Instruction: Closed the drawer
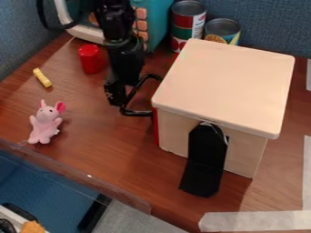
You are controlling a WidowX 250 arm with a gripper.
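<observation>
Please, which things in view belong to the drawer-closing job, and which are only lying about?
For the job:
- end effector
- wooden box, probably housing the drawer

Only lying about:
- pink toy animal
- yellow stick
- red object
- two cans

Bright, diffuse light (shadows quite soft)

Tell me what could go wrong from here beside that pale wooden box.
The black gripper is right by the curved black handle, so it might snag and drag the red-fronted drawer outward. Further pushing might slide the pale wooden box across the brown wooden table. The small red block looks close enough to get bumped.
</observation>
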